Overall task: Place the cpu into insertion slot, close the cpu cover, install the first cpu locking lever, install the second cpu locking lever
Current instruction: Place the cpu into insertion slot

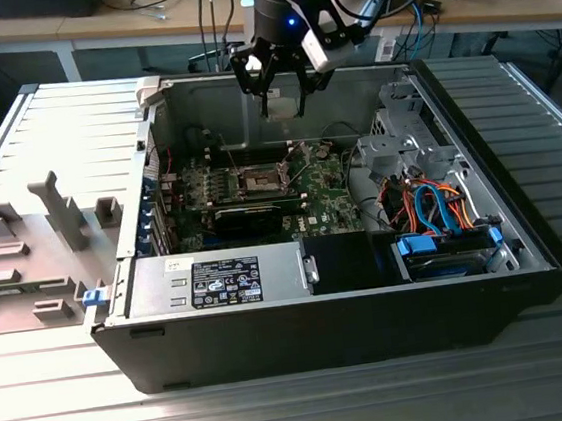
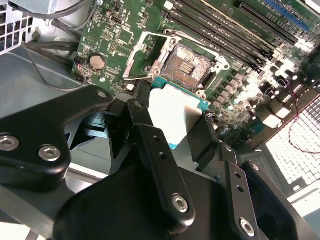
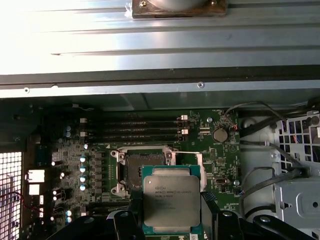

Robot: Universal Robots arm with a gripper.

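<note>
Exterior view: an open computer case [image 1: 324, 337] lies on its side on a ribbed metal bench [image 1: 282, 411], with its green motherboard [image 1: 323, 181] facing up. The arm's black tool [image 1: 279, 100] hangs over the far part of the case, well above the board. A grey power supply box [image 1: 218, 280] covered in labels sits along the near wall of the case. Blue and orange cables [image 1: 442, 209] are bundled toward the exterior view's right.

In the first wrist view the tool [image 3: 171, 212] is closed on the cpu [image 3: 171, 200] — its two black fingers [image 3: 131, 220] press against opposite edges of the chip. The cpu is flat, with its dull silver top facing the camera and a green rim around it. It is held in the air, apart from the board. The insertion slot [image 3: 141, 167] lies uncovered on the board below, a dark square with nothing in it. A row of long memory slots [image 3: 130, 131] runs beside it, and a round coin battery [image 3: 219, 134] sits nearby.

In the second wrist view the cpu [image 2: 172, 107] shows bright between the fingers [image 2: 150, 145] of the tool [image 2: 172, 117]. The insertion slot [image 2: 187, 65] is open past it. The cpu cover [image 2: 131, 60] — a thin silvery frame with a square window — is swung back at the slot's side.
</note>
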